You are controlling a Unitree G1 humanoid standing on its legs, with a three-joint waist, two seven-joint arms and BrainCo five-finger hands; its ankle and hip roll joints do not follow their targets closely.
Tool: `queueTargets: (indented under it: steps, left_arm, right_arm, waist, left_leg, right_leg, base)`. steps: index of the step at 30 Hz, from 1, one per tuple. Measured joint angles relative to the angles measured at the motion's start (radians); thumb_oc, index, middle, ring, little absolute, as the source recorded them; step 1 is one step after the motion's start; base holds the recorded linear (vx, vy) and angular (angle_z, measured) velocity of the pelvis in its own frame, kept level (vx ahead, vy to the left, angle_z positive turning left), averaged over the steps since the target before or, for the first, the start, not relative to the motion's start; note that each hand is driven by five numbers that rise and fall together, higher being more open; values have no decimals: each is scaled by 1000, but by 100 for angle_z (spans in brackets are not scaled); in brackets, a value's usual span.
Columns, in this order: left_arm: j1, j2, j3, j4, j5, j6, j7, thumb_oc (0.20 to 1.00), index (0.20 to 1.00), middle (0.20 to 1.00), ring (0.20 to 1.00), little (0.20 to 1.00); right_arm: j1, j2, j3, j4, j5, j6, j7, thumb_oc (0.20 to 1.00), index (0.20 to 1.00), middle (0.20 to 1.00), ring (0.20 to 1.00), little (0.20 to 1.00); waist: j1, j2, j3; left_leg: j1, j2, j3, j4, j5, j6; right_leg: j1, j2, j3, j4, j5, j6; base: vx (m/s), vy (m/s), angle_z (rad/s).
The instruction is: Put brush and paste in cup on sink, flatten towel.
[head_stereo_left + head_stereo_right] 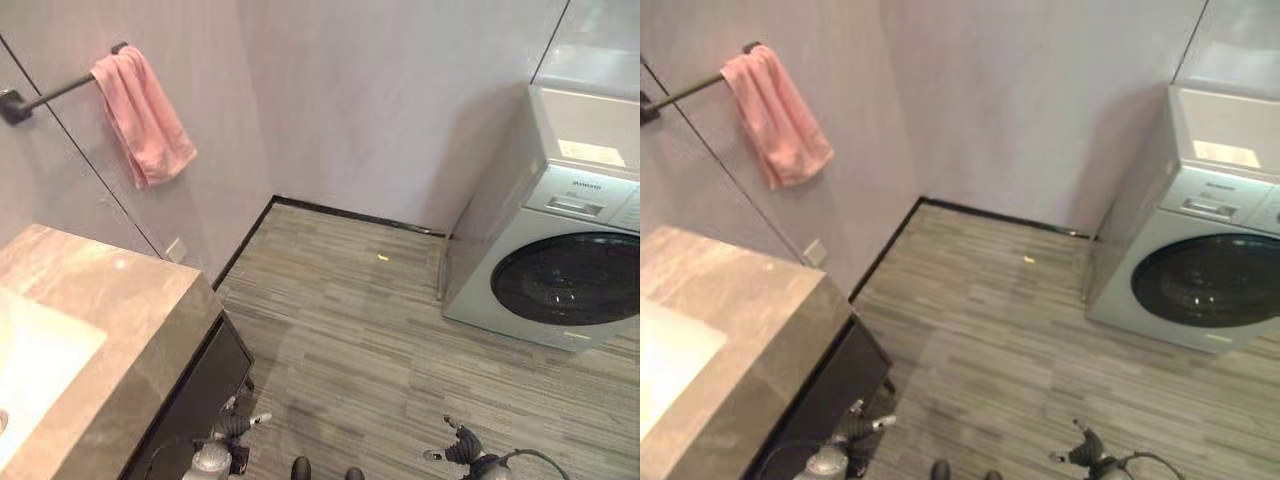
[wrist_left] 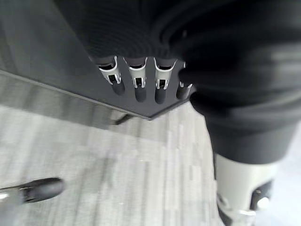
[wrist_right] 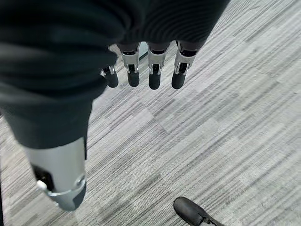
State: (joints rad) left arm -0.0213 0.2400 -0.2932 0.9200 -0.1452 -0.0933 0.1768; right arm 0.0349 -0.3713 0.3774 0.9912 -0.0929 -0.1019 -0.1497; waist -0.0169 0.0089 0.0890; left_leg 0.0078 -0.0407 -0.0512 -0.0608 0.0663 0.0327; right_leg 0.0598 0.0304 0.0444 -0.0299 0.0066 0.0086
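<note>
Pink towel [image 1: 143,115] at far left, bunched and draped over a dark wall rail [image 1: 55,92], hanging in folds, not flat. Below it, the stone tabletop [image 1: 120,300] with a white sink [image 1: 35,365] set in it at the left edge. A dark cabinet [image 1: 200,385] sits under the tabletop. Small white socket [image 1: 176,250] on the wall just past the tabletop's far corner.

Left robot hand [image 2: 136,75] hangs beside the cabinet front, well above the floor; in its wrist view the fingers [image 2: 139,82] point straight down in a row, relaxed and apart, nothing held. The dark cabinet panel is right behind the fingertips; can't tell if they touch it.

Middle: grey striped floor [image 1: 350,330] running to a dark skirting line along the far wall. A small pale speck [image 1: 383,258] lies on the floor near that wall.

Right robot hand [image 3: 150,66] hangs over bare floor, well apart from the left one; fingers [image 3: 155,70] straight, spread in a row, empty.

Far right: white washer [image 1: 560,250] with a dark round door [image 1: 570,278], standing on the floor against the wall, well apart from the tabletop.
</note>
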Motion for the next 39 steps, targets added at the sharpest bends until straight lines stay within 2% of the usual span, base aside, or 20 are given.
queueTargets:
  steps: [5,7,8,9,10,12,14,15,17,21,24,29,31,33,34,35,36,37,38,39]
  left_arm:
    - [3,23,-10,-21,7,0,0,1000,1000,1000,1000,1000]
    - [16,42,-9,-28,7,1,1,1000,1000,1000,1000,1000]
    - [23,45,-5,-27,7,1,1,1000,1000,1000,1000,1000]
    - [34,49,0,-28,5,1,2,1000,1000,1000,1000,1000]
    - [48,49,8,-30,4,2,3,1000,1000,1000,1000,1000]
    - [61,53,7,-32,4,4,1,1000,1000,1000,1000,1000]
    - [51,54,6,-42,4,2,0,1000,1000,1000,1000,1000]
    - [50,56,7,-43,4,2,0,1000,1000,1000,1000,1000]
    - [58,57,8,-41,4,3,0,1000,1000,1000,1000,1000]
    - [66,57,10,-32,-3,7,0,1000,1000,1000,1000,1000]
    - [46,57,11,-35,-6,8,1,1000,1000,1000,1000,1000]
    - [12,55,11,-34,-15,8,2,1000,1000,1000,1000,1000]
    - [19,57,16,-32,-45,9,3,1000,1000,1000,1000,1000]
    - [6,62,16,-7,-46,10,3,1000,1000,1000,1000,1000]
    - [-1,62,16,-1,-51,10,3,1000,1000,1000,1000,1000]
    - [7,61,14,1,-52,11,3,1000,1000,1000,1000,1000]
    - [18,62,15,1,-53,11,3,1000,1000,1000,1000,1000]
    - [20,60,15,0,-53,11,3,1000,1000,1000,1000,1000]
    - [23,53,21,-2,-53,7,5,1000,1000,1000,1000,1000]
    - [20,31,45,-14,-53,0,5,1000,1000,1000,1000,1000]
  right_arm:
    - [-19,44,-2,9,-1,-1,0,1000,1000,1000,1000,1000]
    - [-50,60,-2,6,0,-1,-1,1000,1000,1000,1000,1000]
    - [-61,69,-3,5,0,-1,-1,1000,1000,1000,1000,1000]
    - [-78,80,-14,2,9,-2,0,1000,1000,1000,1000,1000]
    - [-96,95,-39,-3,26,-3,-1,1000,1000,1000,1000,1000]
    - [-108,100,-43,-37,60,-4,-1,1000,1000,1000,1000,1000]
    - [-72,99,-42,-54,82,-4,-1,1000,1000,1000,1000,1000]
    - [-59,100,-42,-54,86,-4,0,1000,1000,1000,1000,1000]
    - [-33,96,-43,-50,98,-5,0,1000,1000,1000,1000,1000]
    - [-8,84,-44,0,119,-4,1,1000,1000,1000,1000,1000]
    - [-13,63,-46,-1,120,-4,2,1000,1000,1000,1000,1000]
    - [-21,48,-49,18,139,-4,1,1000,1000,1000,1000,1000]
    - [-17,48,-51,14,158,-5,1,1000,1000,1000,1000,1000]
    - [-21,56,-47,23,158,-5,0,1000,1000,1000,1000,1000]
    - [-19,60,-46,30,158,-5,1,1000,1000,1000,1000,1000]
    - [-17,60,-45,33,158,-5,0,1000,1000,1000,1000,1000]
    - [-20,59,-44,34,158,-5,0,1000,1000,1000,1000,1000]
    - [-12,63,-43,38,158,-5,0,1000,1000,1000,1000,1000]
    - [-9,60,-44,43,157,-5,1,1000,1000,1000,1000,1000]
    - [-17,39,-48,37,157,-4,0,1000,1000,1000,1000,1000]
  waist:
    - [11,-19,5]
    - [30,-19,20]
    - [34,-23,25]
    - [44,-26,27]
    - [68,-23,28]
    - [56,-29,35]
    - [50,-42,31]
    - [52,-46,30]
    - [49,-48,24]
    - [45,-40,19]
    - [40,-45,22]
    - [30,-55,35]
    - [28,-65,51]
    - [30,-77,79]
    - [37,-99,92]
    - [46,-106,94]
    - [46,-108,94]
    - [40,-108,90]
    - [46,-90,87]
    - [47,-76,83]
  left_leg:
    - [22,-29,27,-14,-15,24]
    - [22,-26,67,-12,-17,33]
    - [22,-25,85,-11,-19,37]
    - [24,-15,134,-16,-17,44]
    - [23,-7,180,-21,-22,51]
    - [25,-10,202,-1,-46,44]
    - [24,-8,189,22,-56,34]
    - [27,-8,182,26,-59,30]
    - [27,7,176,50,-72,11]
    - [23,45,169,98,-87,-11]
    - [-48,68,162,232,-133,-33]
    - [-104,89,130,307,-176,-59]
    - [-149,106,96,373,-206,-88]
    - [-238,115,56,549,-179,-156]
    - [-276,102,40,613,-136,-171]
    - [-290,93,41,641,-142,-161]
    - [-291,85,53,631,-153,-144]
    - [-276,72,73,567,-149,-128]
    - [-260,74,96,444,-148,-127]
    - [-267,90,93,340,-138,-145]
  right_leg:
    - [-33,-31,5,81,-54,33]
    - [-103,-33,-10,186,-76,64]
    - [-123,-36,-32,211,-83,72]
    - [-154,-50,-103,235,-96,82]
    - [-184,-78,-245,267,-132,69]
    - [-200,-104,-291,252,-117,84]
    - [-190,-115,-268,256,-110,90]
    - [-182,-113,-266,249,-93,82]
    - [-150,-87,-264,201,-71,19]
    - [-90,-41,-271,133,-53,-4]
    - [-112,-29,-277,180,-78,-25]
    - [-171,-23,-297,281,-141,-42]
    - [-209,-7,-295,364,-186,-73]
    - [-217,19,-298,369,-203,-112]
    - [-212,10,-297,358,-203,-113]
    - [-202,5,-298,336,-197,-104]
    - [-173,5,-298,289,-184,-82]
    - [-133,7,-307,202,-158,-35]
    - [-128,7,-314,195,-172,-24]
    - [-180,-26,-279,346,-218,-70]
  base:
    - [-15,96,-15]
    - [-31,86,-49]
    - [-5,58,-68]
    - [16,18,-103]
    - [33,-4,-125]
    - [40,-17,-70]
    - [50,-58,16]
    - [105,-104,32]
    - [120,-106,9]
    - [53,-146,-1]
    - [-3,-95,2]
    - [32,-146,16]
    - [53,-235,31]
    - [76,-106,38]
    - [119,13,16]
    - [90,20,-7]
    - [220,72,1]
    - [134,53,10]
    - [236,106,11]
    - [238,103,14]
